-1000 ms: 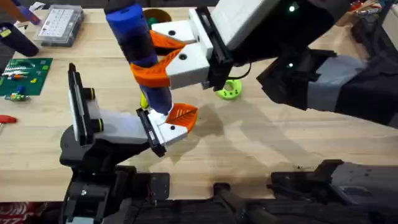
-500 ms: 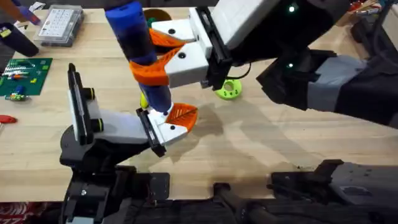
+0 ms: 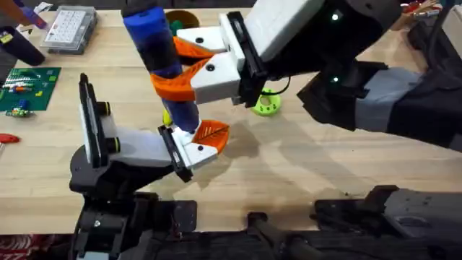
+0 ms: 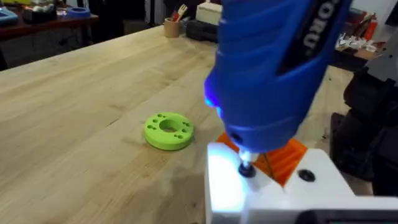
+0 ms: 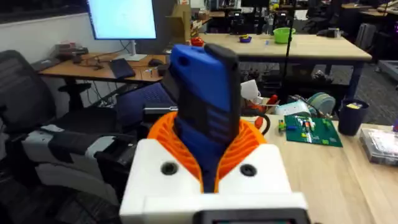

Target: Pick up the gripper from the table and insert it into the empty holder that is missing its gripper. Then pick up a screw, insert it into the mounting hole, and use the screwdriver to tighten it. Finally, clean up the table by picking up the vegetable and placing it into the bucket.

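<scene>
Left of the holder [image 3: 137,148] lie a green circuit board [image 3: 29,87] and a clear parts box [image 3: 68,29], both well apart from the work. At the holder's black end clamp the gripper [image 3: 206,137] is already seated, its white block against the clamp and its orange finger pointing away from the holder. Directly above that block stands the screwdriver [image 3: 162,61], upright, its tip down on a dark screw head [image 4: 247,169] in the block, as the left wrist view shows. The right gripper [image 3: 189,68] is clenched around the blue handle, orange pads on both sides.

Judging from this, insertion is done and tightening is under way; the clean-up is left. The vegetable [image 3: 167,115] peeks out yellow just behind the screwdriver, and the bucket [image 3: 182,18] sits beyond it, partly hidden by the right arm.

Right of the holder, past a lime-green ring [image 3: 266,105], the table [image 3: 303,162] is open wood, good room for withdrawing. The left gripper is shut.
</scene>
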